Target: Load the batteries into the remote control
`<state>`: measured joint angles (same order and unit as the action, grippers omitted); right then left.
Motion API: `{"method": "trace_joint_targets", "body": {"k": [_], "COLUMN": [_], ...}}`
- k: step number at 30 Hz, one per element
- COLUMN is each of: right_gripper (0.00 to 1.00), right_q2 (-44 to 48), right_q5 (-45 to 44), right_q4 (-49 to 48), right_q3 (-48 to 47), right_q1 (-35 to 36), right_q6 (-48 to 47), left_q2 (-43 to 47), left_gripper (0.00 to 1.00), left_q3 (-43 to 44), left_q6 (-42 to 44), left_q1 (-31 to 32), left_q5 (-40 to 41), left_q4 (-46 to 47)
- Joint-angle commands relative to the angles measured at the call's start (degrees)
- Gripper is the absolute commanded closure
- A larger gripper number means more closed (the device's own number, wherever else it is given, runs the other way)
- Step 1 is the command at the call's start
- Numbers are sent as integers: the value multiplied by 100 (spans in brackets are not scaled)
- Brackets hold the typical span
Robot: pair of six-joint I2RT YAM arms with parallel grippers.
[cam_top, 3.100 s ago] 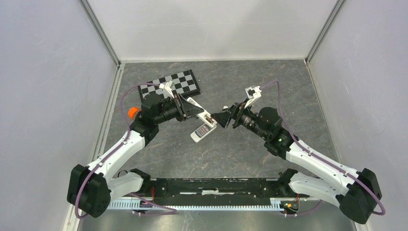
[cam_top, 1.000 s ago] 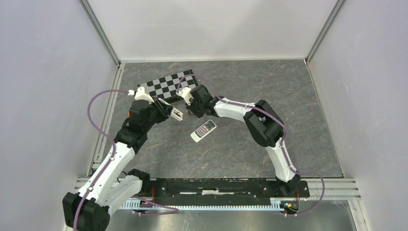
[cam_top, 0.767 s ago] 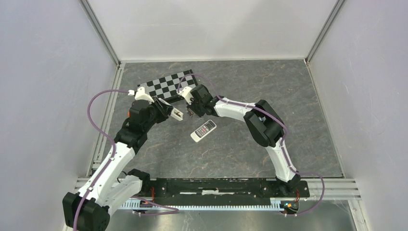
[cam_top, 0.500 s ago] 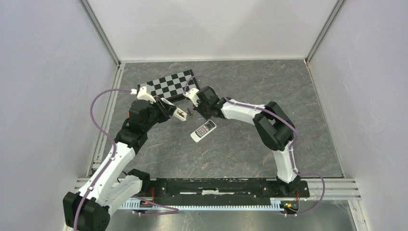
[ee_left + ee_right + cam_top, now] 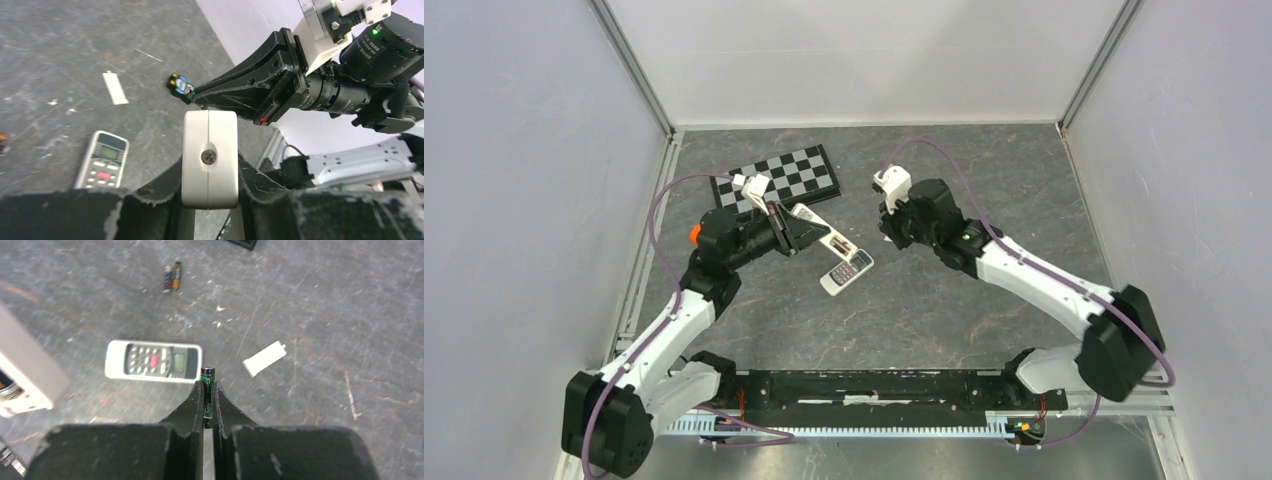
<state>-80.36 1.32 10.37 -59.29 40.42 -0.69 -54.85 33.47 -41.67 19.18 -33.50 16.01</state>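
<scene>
**Right arm swings back with a cell, and the remote is turned to meet it**

The right fingers [image 5: 190, 407] are clenched on one battery [image 5: 207, 374], a green-and-black cell that stands out a little past their tips. The left fingers [image 5: 252, 182] are clamped around the white remote control [image 5: 209, 145], which is held in the air above the bench [image 5: 944, 300], not lying on it.

Half a second ago the right arm was stretched across to the left, with its fingers just beside the end of the remote control, near the checkerboard [image 5: 776, 175]. Now it has swung back to the right of centre. The left wrist has turned, so the remote control points toward it, above the grey remote with buttons [image 5: 847, 271]. The two pairs of fingers face each other with a gap between them. I judge that the insertion is being lined up and is not yet begun.

Only the right wrist view shows two spare cells [image 5: 171, 276] lying side by side on the bench, well apart from the fingers. It also shows a small white flat piece [image 5: 264, 358], probably the lid of the recess, near the grey remote. At its left edge there is a dark opening in the remote control with something orange inside; I cannot tell if a cell is already there.

The left wrist view sees only the closed end face of the remote control, with a small round infrared emitter. It does show the tip of the battery beyond that end, near but apart. In the top view the battery is too small to make out.
</scene>
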Motion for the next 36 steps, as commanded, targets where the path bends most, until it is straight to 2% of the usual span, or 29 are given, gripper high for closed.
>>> {"method": "trace_joint_targets", "body": {"k": [1,7,10,13,24,32,36], "right_gripper": [97,96,96,96,96,94,86], "right_q2": [939,1849,1970,1944,1418,943,847], "right_q5": [597,1160,1105,1320,1681,1570,1521], "right_q4": [72,9,-62,-212,-278,-326,-367], "right_q3": [361,647,671,655,568,562,474], "right_q1": [27,25,27,31,42,52,47], "right_q6": [529,1069,1244,1446,1365,1260,1152], "left_q2": [-198,-625,-939,-1363,-2315,-2813,-2926], "left_gripper": [98,98,98,98,98,98,98], "left_q3": [-49,98,423,750,772,777,855], "left_q6": [-610,-1234,-1231,-1437,-2647,-2573,-2230], "left_q1": [207,301,297,301,299,299,300], "left_q5": [-723,-426,-203,-404,-1181,-1162,-1010], "left_q4": [1045,864,286,86,962,1232,967]}}
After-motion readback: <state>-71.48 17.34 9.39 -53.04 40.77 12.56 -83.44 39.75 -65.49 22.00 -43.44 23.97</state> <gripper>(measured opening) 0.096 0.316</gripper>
